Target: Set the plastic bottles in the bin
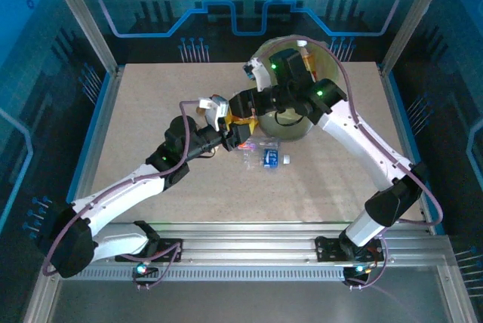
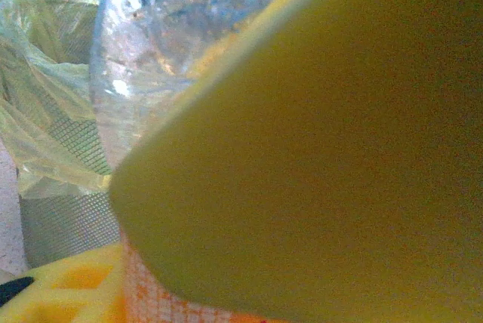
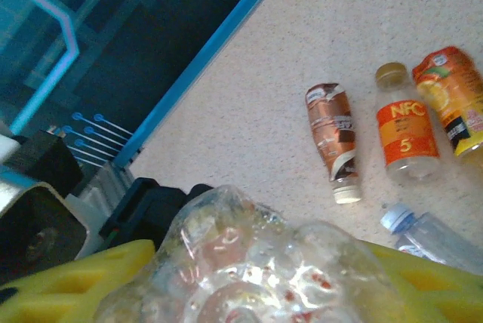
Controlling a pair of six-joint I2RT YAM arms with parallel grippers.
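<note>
A clear crushed plastic bottle [image 3: 256, 263] sits between the yellow fingers [image 3: 68, 285] of my right gripper [image 3: 249, 293], which is closing on its base. In the top view that gripper [image 1: 253, 103] meets my left gripper [image 1: 225, 121] beside the bin [image 1: 290, 128]. The left wrist view shows the same clear bottle [image 2: 151, 51] close up with a blurred yellow finger [image 2: 317, 149] across it, so the left jaws' state is hidden. The bin's yellow-green bag [image 2: 45, 74] is just behind. More bottles lie on the table: brown [image 3: 334, 140], orange-labelled [image 3: 406, 134], orange juice [image 3: 456, 96], blue-capped clear [image 3: 430, 236].
A clear bottle with a blue label [image 1: 264, 155] lies on the table in front of the bin. Blue side rails [image 1: 90, 134] and a metal frame bound the tabletop. Both arms cross over the middle of the table.
</note>
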